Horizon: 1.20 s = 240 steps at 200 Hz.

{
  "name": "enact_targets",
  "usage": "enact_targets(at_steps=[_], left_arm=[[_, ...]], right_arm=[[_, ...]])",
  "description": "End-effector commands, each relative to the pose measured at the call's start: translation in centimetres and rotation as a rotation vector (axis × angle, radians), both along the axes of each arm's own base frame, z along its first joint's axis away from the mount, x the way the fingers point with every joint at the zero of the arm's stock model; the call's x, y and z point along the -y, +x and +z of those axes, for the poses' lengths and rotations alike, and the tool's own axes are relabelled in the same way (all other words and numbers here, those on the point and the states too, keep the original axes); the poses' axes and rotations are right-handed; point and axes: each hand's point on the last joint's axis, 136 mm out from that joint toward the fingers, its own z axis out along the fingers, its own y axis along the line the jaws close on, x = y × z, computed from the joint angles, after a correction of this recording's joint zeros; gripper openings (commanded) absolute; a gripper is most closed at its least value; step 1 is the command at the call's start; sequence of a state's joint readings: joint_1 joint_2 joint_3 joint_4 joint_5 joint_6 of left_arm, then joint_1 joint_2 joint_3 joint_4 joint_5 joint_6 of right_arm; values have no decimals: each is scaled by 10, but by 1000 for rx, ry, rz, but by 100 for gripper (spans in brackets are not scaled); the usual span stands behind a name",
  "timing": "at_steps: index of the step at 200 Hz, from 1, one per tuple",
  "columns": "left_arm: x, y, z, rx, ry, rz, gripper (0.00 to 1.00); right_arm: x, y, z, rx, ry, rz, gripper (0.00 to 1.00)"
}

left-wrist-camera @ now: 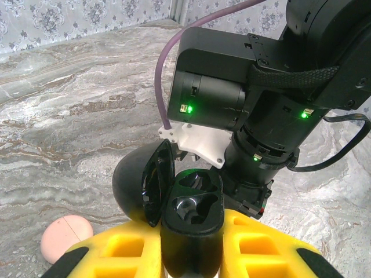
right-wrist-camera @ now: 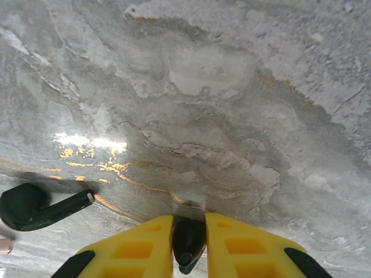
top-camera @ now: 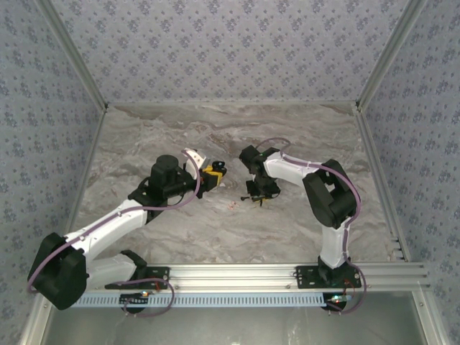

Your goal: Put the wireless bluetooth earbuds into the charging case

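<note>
While the left gripper (left-wrist-camera: 191,258) clamps the open case (left-wrist-camera: 191,208), the right gripper (right-wrist-camera: 189,223) pinches an earbud (right-wrist-camera: 188,246), a second earbud (right-wrist-camera: 40,205) lying at nine o'clock. Pinched so shallowly, it may twist and miss its well.

Top cam: high, rear, whole table (top-camera: 215,230). Wrist cams: close, low; L's faces right arm (left-wrist-camera: 272,75).

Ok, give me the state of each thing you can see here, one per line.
charging case: lid open, wells look empty, clamped in the left pincer.
held earbud: pinched in the shut right pincer.
loose earbud: lying on its side on the table, untouched.
pink disc: flat on the table, looks closed, free.
</note>
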<state>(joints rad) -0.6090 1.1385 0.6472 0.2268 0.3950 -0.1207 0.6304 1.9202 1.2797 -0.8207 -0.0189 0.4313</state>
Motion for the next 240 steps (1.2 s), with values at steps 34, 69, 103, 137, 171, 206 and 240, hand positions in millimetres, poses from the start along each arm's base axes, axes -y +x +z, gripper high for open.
enact_targets(at_steps=[34, 69, 103, 137, 171, 206, 240], left_arm=[[1, 2, 10, 20, -17, 7, 21], [-2, 9, -1, -31, -16, 43, 21], [-3, 15, -11, -85, -24, 68, 21], [0, 17, -19, -119, -40, 65, 21], [7, 20, -24, -152, -67, 49, 21], [13, 23, -24, -167, -93, 35, 21], [18, 24, -22, -172, -122, 20, 21]], right_arm=[[-2, 2, 1, 29, -10, 73, 18], [-3, 14, 12, 81, 36, 92, 17], [-2, 23, 27, 129, 121, 95, 17], [-6, 33, 54, 204, 236, 101, 17], [-13, 42, 96, 324, 323, 139, 16], [-18, 45, 140, 446, 400, 182, 16], [-28, 43, 189, 545, 497, 236, 16]])
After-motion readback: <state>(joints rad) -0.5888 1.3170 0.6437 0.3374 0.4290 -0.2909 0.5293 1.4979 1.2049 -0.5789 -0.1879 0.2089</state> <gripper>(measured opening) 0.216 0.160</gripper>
